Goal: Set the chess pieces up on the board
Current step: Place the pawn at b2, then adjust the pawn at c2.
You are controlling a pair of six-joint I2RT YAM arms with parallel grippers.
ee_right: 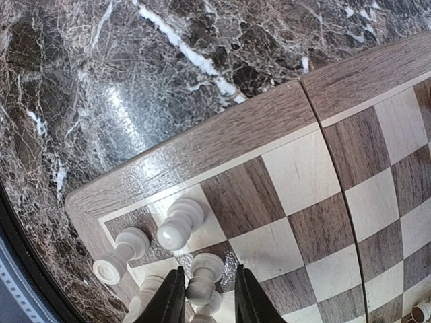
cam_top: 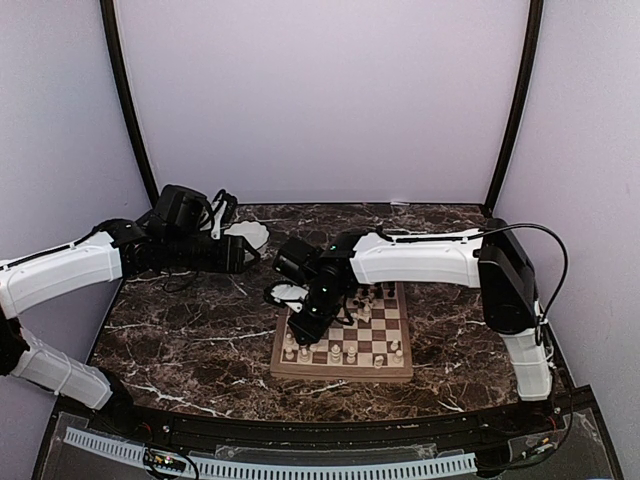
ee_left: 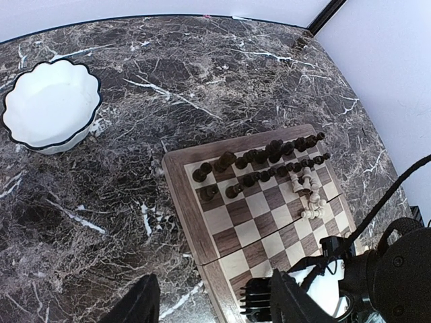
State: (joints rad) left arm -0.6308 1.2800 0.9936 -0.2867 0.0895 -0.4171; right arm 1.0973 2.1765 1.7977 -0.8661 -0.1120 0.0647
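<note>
The board lies right of centre on the marble table. Dark pieces stand in two rows along its far side. Several white pieces lie in a heap near them. My right gripper is low over the board's near-left corner. Its jaws are open and straddle an upright white pawn on a dark square; the left finger is close against it and the right finger stands apart. Other white pieces stand beside it. My left gripper is open and empty, high above the table left of the board.
A white scalloped dish sits at the back left, and in the top view it is next to my left gripper. My right arm reaches across above the board. Purple walls enclose the table.
</note>
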